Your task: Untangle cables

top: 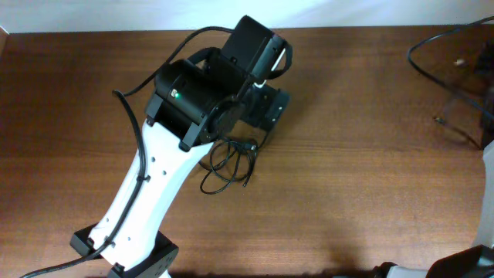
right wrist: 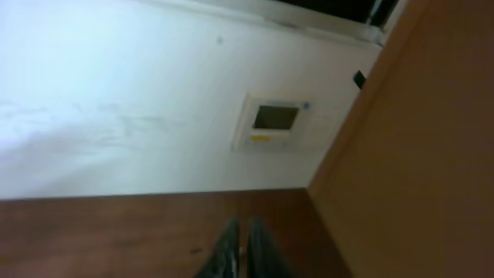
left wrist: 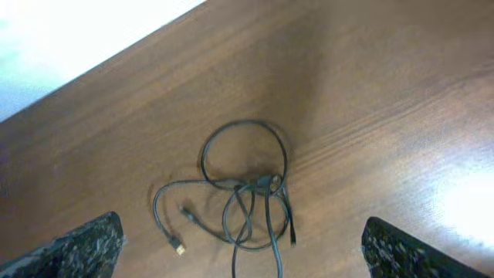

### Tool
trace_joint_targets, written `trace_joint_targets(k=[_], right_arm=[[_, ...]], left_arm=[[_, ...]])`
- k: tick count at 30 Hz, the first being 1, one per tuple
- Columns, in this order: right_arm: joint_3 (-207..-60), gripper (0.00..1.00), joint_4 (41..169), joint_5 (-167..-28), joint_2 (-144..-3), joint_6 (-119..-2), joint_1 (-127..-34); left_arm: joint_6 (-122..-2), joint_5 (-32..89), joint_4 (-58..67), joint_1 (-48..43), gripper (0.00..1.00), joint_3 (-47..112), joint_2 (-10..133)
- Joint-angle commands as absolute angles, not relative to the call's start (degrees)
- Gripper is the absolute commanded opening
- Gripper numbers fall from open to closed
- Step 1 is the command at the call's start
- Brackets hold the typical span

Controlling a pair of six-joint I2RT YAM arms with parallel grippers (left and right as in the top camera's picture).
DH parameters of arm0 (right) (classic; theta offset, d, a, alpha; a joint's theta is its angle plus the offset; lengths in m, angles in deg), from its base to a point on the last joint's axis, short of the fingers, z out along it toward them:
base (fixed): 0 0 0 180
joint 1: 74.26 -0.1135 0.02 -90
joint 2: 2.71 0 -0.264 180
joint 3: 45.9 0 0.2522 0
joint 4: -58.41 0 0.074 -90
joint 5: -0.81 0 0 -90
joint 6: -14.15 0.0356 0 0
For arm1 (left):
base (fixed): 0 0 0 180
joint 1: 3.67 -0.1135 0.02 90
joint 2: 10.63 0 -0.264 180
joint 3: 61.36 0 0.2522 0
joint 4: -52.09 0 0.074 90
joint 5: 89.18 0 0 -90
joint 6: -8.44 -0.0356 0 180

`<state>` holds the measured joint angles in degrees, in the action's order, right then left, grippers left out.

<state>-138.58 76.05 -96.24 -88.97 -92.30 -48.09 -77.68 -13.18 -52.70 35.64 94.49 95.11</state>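
My left pincer (left wrist: 243, 251) hangs wide apart above the cable (left wrist: 262, 184), a knotted bundle lying on the surface (left wrist: 370, 93). I'd best come down on the free top loop, clear of the knot, and pull gently. My right pincer (right wrist: 244, 249) is together on a cable, moving it.

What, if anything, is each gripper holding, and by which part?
Only the right gripper holds something. The left gripper hangs open above the cable tangle, which lies on the table; the right gripper is shut on a cable whose ends dangle.
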Motion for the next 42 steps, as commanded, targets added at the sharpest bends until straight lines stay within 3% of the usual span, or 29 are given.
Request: trace_joint_targets(k=[1,4,5,6,7,8,11,17,26,27,28,33,37,42], right_arm=[[-139.8,0.04,82.1,-99.4,-89.1,-91.4,-45.2],[-139.8,0.04,83.1,-100.2,-87.6,-91.4,-43.1],[-139.8,0.08,83.9,-100.2,-87.8,-91.4,-43.1],[-139.8,0.79,85.4,-100.2,-88.3,-86.7,-43.1],[-139.8,0.96,86.9,-100.2,-88.7,-82.6,-43.1],[-139.8,0.97,89.1,-101.2,-89.6,-79.1,-43.1],[-139.7,0.95,96.6,-103.2,-93.2,-63.9,-44.1],[-139.7,0.93,97.1,-95.8,-106.5,-60.4,-56.4],[-139.7,0.91,97.8,-93.8,-115.6,-58.8,-57.1],[-139.7,0.15,97.7,-93.4,-115.6,-58.8,-57.1],[-139.7,0.04,97.5,-93.1,-115.6,-58.8,-57.1],[-140.9,0.04,88.8,-95.0,-114.5,-64.2,-57.1],[-160.8,0.04,87.4,-93.9,-112.6,-78.4,-56.9],[-162.4,0.04,74.9,-92.1,-120.3,-79.5,-49.6]], left_arm=[[-78.6,-12.3,-51.5,35.5,0.99,94.7,93.8],[-78.6,-12.1,-50.3,35.5,0.99,94.7,93.8],[-78.6,-12.1,-49.6,35.5,0.99,94.7,93.8],[-78.9,-12.3,-48.6,35.5,0.99,94.7,93.8],[-80.0,-12.5,-47.9,35.5,0.99,94.7,93.8],[-80.3,-12.5,-47.1,35.5,0.99,94.7,93.8],[-80.3,-12.5,-47.4,35.5,0.99,94.7,93.8],[-80.3,-12.5,-47.9,35.5,0.99,94.7,93.8],[-80.3,-14.0,-48.1,35.5,0.99,94.7,93.8],[-80.3,-14.0,-48.1,35.5,0.99,94.7,93.8],[-80.3,-14.0,-48.2,35.5,0.99,94.7,93.8],[-80.3,-14.6,-49.0,35.5,0.99,94.7,93.8],[-80.3,-19.4,-48.7,35.5,0.99,94.7,93.8],[-80.3,-19.6,-45.7,35.5,0.99,94.7,93.8]])
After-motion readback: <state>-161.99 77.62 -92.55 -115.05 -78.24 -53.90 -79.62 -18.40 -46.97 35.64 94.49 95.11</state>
